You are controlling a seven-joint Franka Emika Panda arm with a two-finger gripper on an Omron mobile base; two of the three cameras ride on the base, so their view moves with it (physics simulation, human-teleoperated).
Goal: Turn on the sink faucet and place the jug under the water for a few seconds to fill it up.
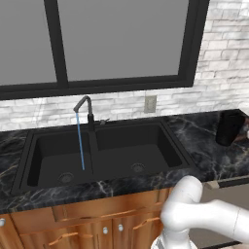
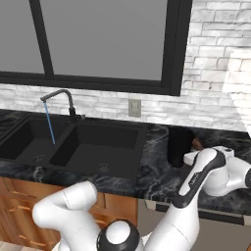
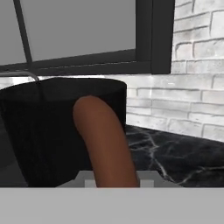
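Observation:
The sink faucet (image 1: 83,103) (image 2: 56,94) is running: a thin blue stream of water (image 1: 80,141) (image 2: 49,126) falls into the left basin of the black sink (image 1: 146,141) (image 2: 112,139). The black jug (image 1: 228,127) (image 2: 179,144) (image 3: 43,131) stands upright on the counter to the right of the sink. Its reddish-brown handle (image 3: 105,144) (image 2: 196,143) points away from the sink, towards my hand. My gripper (image 2: 194,151) is at that handle, closed around it. In the hand view the handle runs down to where the fingertips lie hidden.
Dark marble counter (image 1: 204,146) (image 2: 157,171) surrounds the sink and carries on to the right past the jug. A wall outlet (image 1: 150,103) (image 2: 134,108) sits on the white brick wall under a black-framed window (image 1: 121,44). Wooden cabinet doors (image 1: 87,223) are below.

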